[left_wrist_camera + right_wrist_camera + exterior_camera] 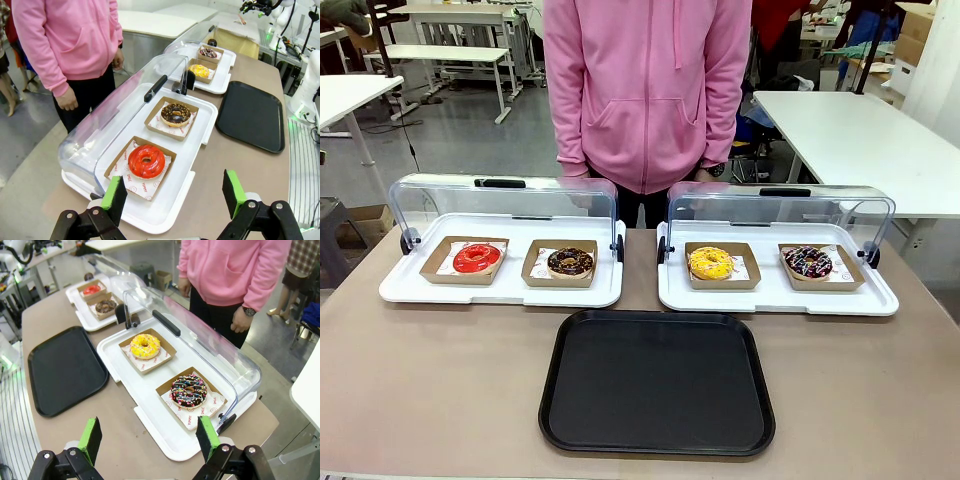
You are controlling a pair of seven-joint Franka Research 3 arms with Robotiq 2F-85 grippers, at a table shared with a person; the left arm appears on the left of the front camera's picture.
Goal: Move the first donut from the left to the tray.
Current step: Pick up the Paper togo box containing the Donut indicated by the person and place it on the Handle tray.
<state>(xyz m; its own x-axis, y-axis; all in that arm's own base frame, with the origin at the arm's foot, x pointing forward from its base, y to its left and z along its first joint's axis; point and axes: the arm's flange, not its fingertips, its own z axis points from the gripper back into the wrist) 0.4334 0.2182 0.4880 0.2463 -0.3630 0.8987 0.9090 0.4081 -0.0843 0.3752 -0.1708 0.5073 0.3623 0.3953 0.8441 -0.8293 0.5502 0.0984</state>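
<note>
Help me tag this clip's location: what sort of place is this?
Probably a lab staging a bakery display: plain white work tables behind, glazed ring donuts in brown cardboard holders, clear domed lids.

"YUMMY" (in red) on paper liner (137, 188) under red donut (135, 163)

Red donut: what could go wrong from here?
1. Pinching the red donut may smear its glaze; its cardboard holder is shallow.
2. The raised clear lid stands just behind; a far-side approach could hit it.
3. The chocolate donut sits alongside; the open left gripper might nudge it.
</note>
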